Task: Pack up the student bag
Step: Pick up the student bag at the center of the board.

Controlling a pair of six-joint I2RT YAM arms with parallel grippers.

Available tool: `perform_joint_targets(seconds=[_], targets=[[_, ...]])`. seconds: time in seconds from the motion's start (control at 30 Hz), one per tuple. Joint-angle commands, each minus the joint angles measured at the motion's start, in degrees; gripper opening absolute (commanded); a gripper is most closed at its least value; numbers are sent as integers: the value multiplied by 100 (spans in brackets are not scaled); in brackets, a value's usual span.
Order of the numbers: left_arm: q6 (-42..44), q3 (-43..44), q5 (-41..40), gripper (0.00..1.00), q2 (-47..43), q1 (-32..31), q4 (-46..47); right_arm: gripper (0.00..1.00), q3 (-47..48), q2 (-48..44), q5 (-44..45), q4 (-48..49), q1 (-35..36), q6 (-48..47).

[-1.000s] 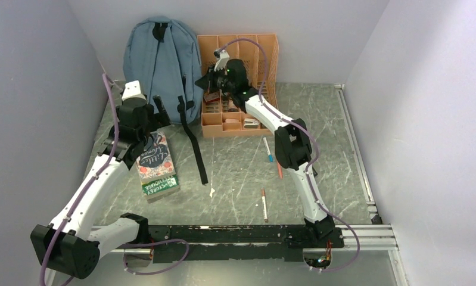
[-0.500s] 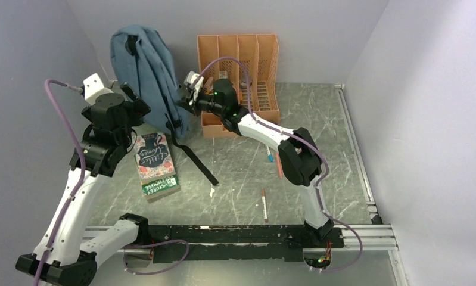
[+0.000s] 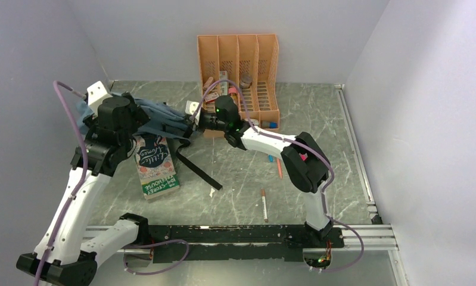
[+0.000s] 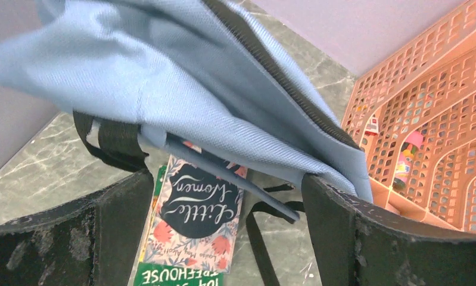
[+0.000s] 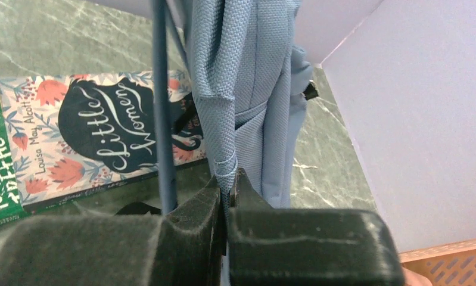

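Presently, the right gripper [image 5: 228, 179] is closed to a thin slit and pinches one fold of the bag [image 5: 265, 89] between its two fingers. The left gripper [image 4: 226, 177] is spread wide and clamps nothing. The bag's fabric passes across the gap just beyond its two fingertips, and one black strap loop [image 4: 113, 143] hangs just beside one finger. In the top view the single bag is slung roughly level between the two grippers at the far left of the table [image 3: 342, 149], raised off the surface. One long black strap [image 3: 196, 170] trails from the bag down onto the table. Two books [image 3: 155, 164] lie stacked beneath the bag, a floral cover on top of a green one, with the bag over their far end. One orange organizer [image 3: 238, 53] with four upright slots stands against the back wall, just beside the right gripper. Two pens [image 3: 263, 204] lie in plain view near the right arm. A third pen is partly hidden by that arm. One small white scrap [image 3: 212, 192] lies between the books and the pens.
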Motion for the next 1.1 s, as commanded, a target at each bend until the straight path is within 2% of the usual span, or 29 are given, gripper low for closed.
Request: perform_joint_targets(seconds=[0.0, 0.33, 0.6, 0.87, 1.07], targets=[[-277, -140, -100, 99, -367, 58, -271, 0, -251, -255, 107, 164, 59, -305], [-1063, -1017, 23, 99, -590, 63, -772, 0, -1330, -559, 181, 974, 185, 84], [-1416, -1140, 172, 99, -697, 58, -495, 0, -2093, -548, 235, 1568, 404, 332], [-1903, -1382, 692, 99, -1155, 58, -223, 0, -2106, -314, 297, 1521, 639, 338], [-2188, -1366, 552, 99, -1419, 63, -338, 0, -2166, -235, 271, 1792, 668, 543]])
